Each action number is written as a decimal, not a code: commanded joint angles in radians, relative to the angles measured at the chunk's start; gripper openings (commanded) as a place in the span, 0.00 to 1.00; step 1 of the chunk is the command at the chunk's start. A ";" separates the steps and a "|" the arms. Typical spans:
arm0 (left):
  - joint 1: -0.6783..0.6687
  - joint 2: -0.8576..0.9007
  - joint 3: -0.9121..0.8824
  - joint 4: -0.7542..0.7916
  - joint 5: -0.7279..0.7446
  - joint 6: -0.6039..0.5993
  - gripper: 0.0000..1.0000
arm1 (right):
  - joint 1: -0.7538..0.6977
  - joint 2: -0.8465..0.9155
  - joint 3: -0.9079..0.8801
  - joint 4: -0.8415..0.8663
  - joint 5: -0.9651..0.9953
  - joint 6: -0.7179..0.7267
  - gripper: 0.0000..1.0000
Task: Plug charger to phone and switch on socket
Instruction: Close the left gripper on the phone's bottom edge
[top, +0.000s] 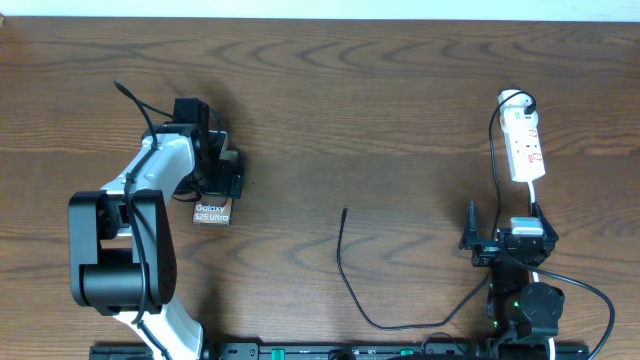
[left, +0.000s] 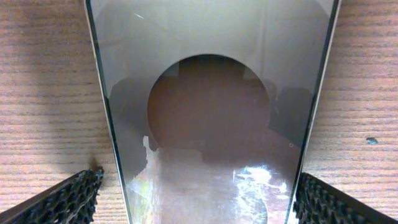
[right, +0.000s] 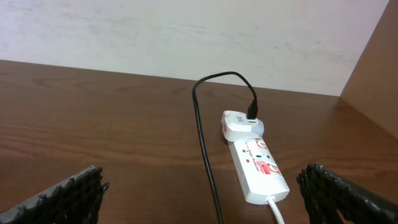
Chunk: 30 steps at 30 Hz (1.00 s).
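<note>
The phone (top: 212, 211) lies flat on the table at the left, its "Galaxy S25 Ultra" end showing below my left gripper (top: 215, 165). In the left wrist view the glossy phone (left: 211, 93) fills the space between the fingers of my left gripper (left: 199, 202), which is open and straddles it with small gaps. The white socket (top: 525, 140) lies at the far right. The charger (top: 345, 255) runs from the socket's plug down and round to a free tip at table centre. My right gripper (top: 505, 228) is open just below the socket (right: 255, 165), next to the charger cable (right: 205, 143).
A white lead (top: 540, 270) runs from the socket's near end toward the right arm's base. A pale wall (right: 186, 31) stands behind the table's far edge. A black rail (top: 330, 352) lines the front edge.
</note>
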 joint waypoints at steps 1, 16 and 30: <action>-0.001 0.004 -0.030 0.008 -0.013 0.009 0.98 | 0.004 -0.005 -0.001 -0.004 -0.002 0.011 0.99; 0.000 0.004 -0.037 0.019 -0.013 0.009 0.98 | 0.004 -0.005 -0.001 -0.004 -0.002 0.011 0.99; 0.000 0.004 -0.037 0.026 -0.012 0.009 0.98 | 0.004 -0.005 -0.001 -0.004 -0.002 0.011 0.99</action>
